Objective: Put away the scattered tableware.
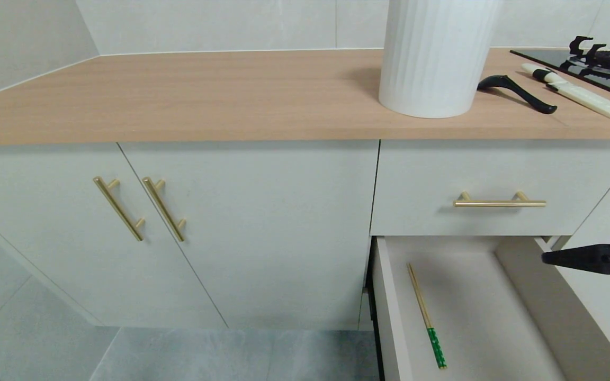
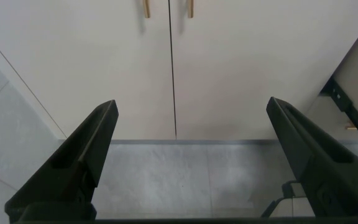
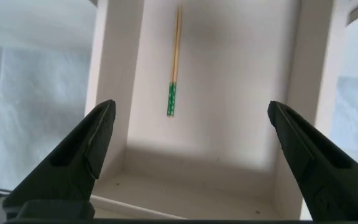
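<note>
Pair of bamboo chopsticks with green-patterned ends (image 1: 425,323) (image 3: 175,62): flat in the open white drawer (image 1: 522,296), nearer its left wall, below the right gripper (image 3: 191,109) (image 1: 548,257), jaws wide apart. Left gripper (image 2: 191,106): jaws apart, facing the white cabinet doors (image 2: 229,68). Wooden countertop (image 1: 204,95): white ribbed container (image 1: 434,58), black curved utensil (image 1: 517,90), white knife (image 1: 580,95).

The countertop (image 1: 178,95) is light brown wood with a fine grain. The tall container (image 1: 434,58) is white with vertical ribbing, the curved utensil handle (image 1: 517,92) is glossy black, and the knife (image 1: 580,95) is cream with a black band. The stove (image 1: 607,66) is black. The cabinet doors (image 1: 262,227) and the closed drawer front (image 1: 495,169) are pale grey-white, and their bar handles (image 1: 499,202) are brass gold. The open drawer (image 1: 389,307) is off-white inside. The chopsticks (image 1: 425,317) are pale bamboo with green, light-speckled ends. The floor tiles (image 1: 204,354) are mottled grey and the wall tiles (image 1: 204,24) are pale grey. The left gripper (image 2: 191,104) and the right gripper (image 3: 191,107) are black.
</note>
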Available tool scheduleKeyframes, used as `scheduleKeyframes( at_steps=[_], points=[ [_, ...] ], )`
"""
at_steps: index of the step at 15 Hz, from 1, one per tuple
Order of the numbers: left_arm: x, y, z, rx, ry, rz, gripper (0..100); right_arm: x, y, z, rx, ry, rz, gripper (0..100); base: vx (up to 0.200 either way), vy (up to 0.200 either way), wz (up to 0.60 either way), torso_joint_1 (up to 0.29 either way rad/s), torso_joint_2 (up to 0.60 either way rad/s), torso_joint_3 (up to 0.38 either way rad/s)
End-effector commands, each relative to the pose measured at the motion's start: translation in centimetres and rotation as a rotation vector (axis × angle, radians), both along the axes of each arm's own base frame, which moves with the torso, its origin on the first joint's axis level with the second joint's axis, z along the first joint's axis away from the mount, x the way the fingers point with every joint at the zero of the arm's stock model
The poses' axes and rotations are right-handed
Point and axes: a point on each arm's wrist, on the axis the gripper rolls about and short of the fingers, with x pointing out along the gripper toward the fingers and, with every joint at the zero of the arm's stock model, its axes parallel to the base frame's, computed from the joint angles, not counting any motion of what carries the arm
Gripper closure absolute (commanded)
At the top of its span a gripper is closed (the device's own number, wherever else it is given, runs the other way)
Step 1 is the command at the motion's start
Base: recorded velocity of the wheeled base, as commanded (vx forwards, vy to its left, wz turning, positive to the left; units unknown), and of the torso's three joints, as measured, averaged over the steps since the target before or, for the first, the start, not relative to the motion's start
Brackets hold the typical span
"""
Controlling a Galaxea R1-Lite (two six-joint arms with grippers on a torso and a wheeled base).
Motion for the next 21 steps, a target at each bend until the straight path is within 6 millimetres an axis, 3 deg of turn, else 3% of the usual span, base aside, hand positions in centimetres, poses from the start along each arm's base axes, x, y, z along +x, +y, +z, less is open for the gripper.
scheduleKeyframes(
  at_steps=[1,8,17,20,21],
  points=[
    [0.0,0.0,0.0,0.000,0.003,0.000,0,-1.3,-0.4,1.0,0.014,-0.077,-0.004,0,0.000,0.000,0.00,0.000,0.00,0.000],
    [0.0,0.0,0.0,0.000,0.001,0.000,0,-1.8,-0.5,0.8,-0.022,-0.099,0.022,0,0.000,0.000,0.00,0.070,-0.10,-0.108],
    [0.0,0.0,0.0,0.000,0.001,0.000,0,-1.7,-0.5,0.2,-0.026,-0.169,0.041,0,0.000,0.000,0.00,0.174,-0.49,-0.243],
    [0.0,0.0,0.0,0.000,0.001,0.000,0,0.2,-0.3,-0.1,-0.037,-0.236,0.034,0,0.000,0.000,0.00,0.090,-0.09,-0.050],
    [0.0,0.0,0.0,0.000,0.001,0.000,0,2.8,-1.1,0.5,-0.060,-0.297,-0.010,0,0.000,0.000,0.00,0.000,0.00,0.000]
  ],
)
